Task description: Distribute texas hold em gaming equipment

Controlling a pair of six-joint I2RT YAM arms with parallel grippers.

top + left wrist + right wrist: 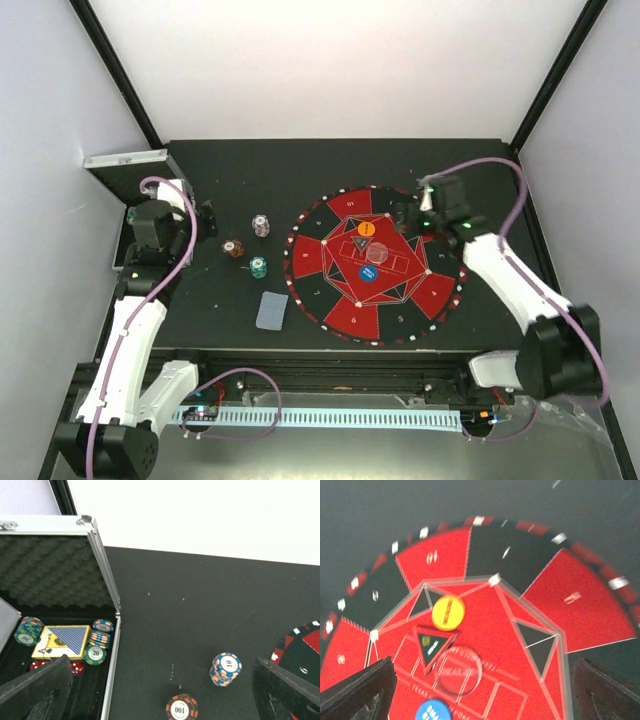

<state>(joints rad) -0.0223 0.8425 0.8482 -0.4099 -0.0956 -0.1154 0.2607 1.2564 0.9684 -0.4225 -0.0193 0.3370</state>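
Two grippers, both released, jaws spread wide with nothing between them. Left gripper: hangs over the left part of the black worktop, between the silver case at the far left corner and three chip stacks standing outside it. Its wrist view shows the stack marked 10 and the dark stack marked 001 upright on the worktop, near each other but apart, both clear of the fingers. Teal stack: the one nearest the arms' bases, close to the mat's left rim, seen only from above. Case: open, with its foam-lined lid raised. Inside lie a card box, one chip stack to its left, another to its right, a chip marked 20 just beside that one, and red dice partly hidden by a finger. Grey-blue card pile: flat on the worktop, just left of the mat and nearer the bases than the stacks. Right gripper: above the far right part of the round red-and-black mat. Three discs sit in a row near the mat's centre: an orange disc farthest, a clear disc in the middle beside a black triangle, and a blue disc nearest, cut off by the frame edge.
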